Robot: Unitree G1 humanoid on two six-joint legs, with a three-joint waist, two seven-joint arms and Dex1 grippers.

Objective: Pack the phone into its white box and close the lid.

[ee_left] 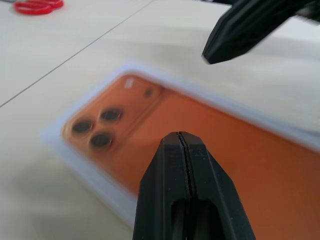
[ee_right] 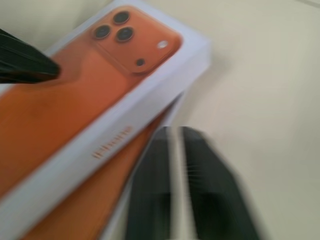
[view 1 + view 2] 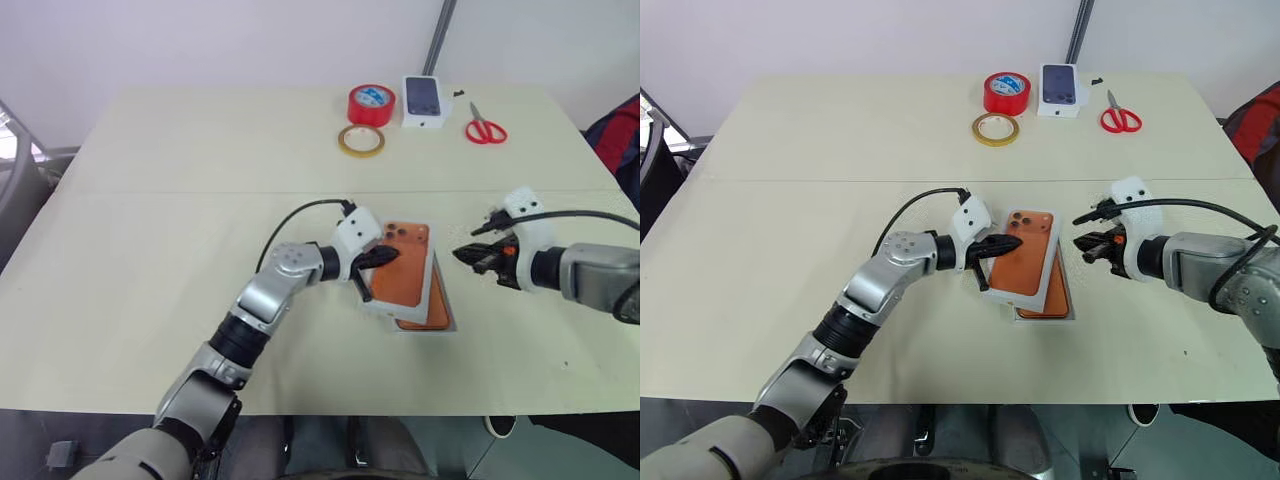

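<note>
The left tool [image 3: 392,254] has its two black fingers pressed together, holding nothing. Its tips rest at the near long edge of the lid [image 3: 1025,255], over the lid's orange printed top; whether they press on it or hang just above it cannot be told. In the left wrist view the shut fingers [image 1: 182,165] rise over the plain orange part of the print, and the printed camera cluster lies to the left of the tips.

The lid sits askew on the white box [image 3: 1040,317], directly in front of the left tool. It is turned a little out of line with the tray, so it is not seated. One corner of the tray shows past the lid on the side away from the left tool and nearer the robot. The phone [image 3: 1058,300] lies in that tray under the lid, and a strip of its orange body shows at the uncovered corner. In the right wrist view the lid's white side wall bears small lettering.

The right tool [image 3: 462,254] is also empty, and nearly shut. It points back toward the left tool from across the lid and stands just beside the lid's far long edge, apart from it.

Well beyond both tools, at the far end of the counter [image 3: 150,250], lie a red tape roll [image 3: 371,104], a tan tape roll [image 3: 360,140], a small white box with a dark phone picture [image 3: 424,100], and red-handled scissors [image 3: 485,128].
</note>
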